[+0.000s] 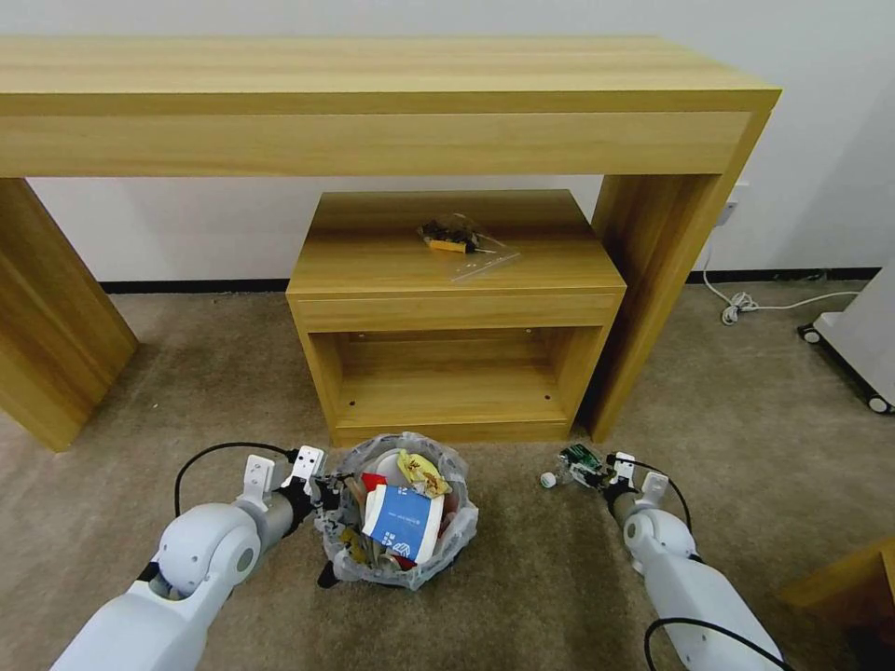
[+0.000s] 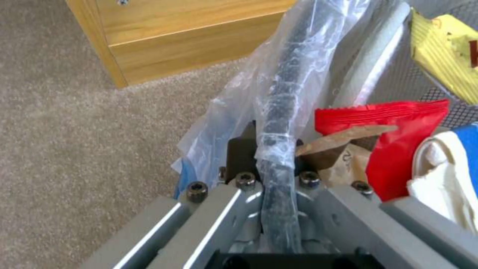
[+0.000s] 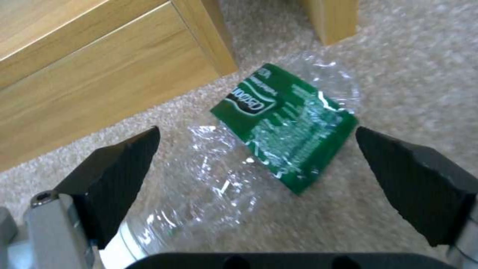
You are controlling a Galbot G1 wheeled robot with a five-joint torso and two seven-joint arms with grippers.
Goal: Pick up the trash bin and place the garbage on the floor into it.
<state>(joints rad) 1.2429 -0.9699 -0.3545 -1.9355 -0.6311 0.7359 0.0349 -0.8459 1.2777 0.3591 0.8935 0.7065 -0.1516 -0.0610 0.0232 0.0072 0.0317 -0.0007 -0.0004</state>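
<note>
- The left gripper is clamped on the rim of the small round black trash bin, pinching its crinkled clear plastic liner.
- The right gripper has its jaws wide apart, one on either side of the crushed clear plastic bottle with a green label; its white lettering is not legible.
- The bin, just in front of the low wooden cabinet, holds a blue-white carton, red wrapper and yellow wrapper.
- The bottle lies on beige carpet beside the bin.

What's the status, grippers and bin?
Left gripper shut on trash bin rim. Right gripper open, fingers either side of green bottle on carpet. Nothing in the way.
</note>
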